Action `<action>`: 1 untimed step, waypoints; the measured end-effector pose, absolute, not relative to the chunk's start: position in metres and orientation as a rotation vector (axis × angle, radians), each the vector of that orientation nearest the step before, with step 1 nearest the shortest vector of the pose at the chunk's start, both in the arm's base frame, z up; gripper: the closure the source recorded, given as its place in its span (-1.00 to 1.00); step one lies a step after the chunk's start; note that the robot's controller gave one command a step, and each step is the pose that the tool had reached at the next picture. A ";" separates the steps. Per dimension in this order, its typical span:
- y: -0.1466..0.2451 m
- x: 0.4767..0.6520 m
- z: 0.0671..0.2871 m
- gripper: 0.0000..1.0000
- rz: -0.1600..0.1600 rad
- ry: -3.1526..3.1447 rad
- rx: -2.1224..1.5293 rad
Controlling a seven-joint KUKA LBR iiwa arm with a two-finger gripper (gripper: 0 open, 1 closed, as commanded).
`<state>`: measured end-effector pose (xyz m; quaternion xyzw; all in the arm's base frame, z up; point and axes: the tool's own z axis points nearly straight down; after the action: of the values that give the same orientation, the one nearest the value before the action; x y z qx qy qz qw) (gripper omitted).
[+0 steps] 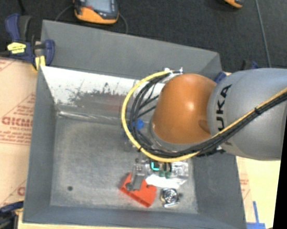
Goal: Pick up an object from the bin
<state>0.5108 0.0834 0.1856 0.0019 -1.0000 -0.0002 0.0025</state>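
My gripper (pixel 137 181) reaches down from under the arm's orange cover to the bin floor near the front wall, right of the middle. Its grey lower end stands on or just above a flat red block (pixel 141 194) that lies tilted on the floor. I cannot see whether the block is gripped. Just right of the gripper lies a white and clear plastic piece (pixel 171 177) with a bit of green at its upper edge. A small shiny metal round thing (pixel 170 197) rests beside the red block's right end.
The arm and its orange cover with looped cables hang over the bin's right half and hide the floor beneath. The things lie close to the front wall. A small dark speck marks the floor at the front left.
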 end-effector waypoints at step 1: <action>0.044 0.503 0.182 -1.00 0.003 -3.130 0.278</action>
<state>0.5031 0.0436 0.1817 0.0884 -0.9961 0.0008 -0.0004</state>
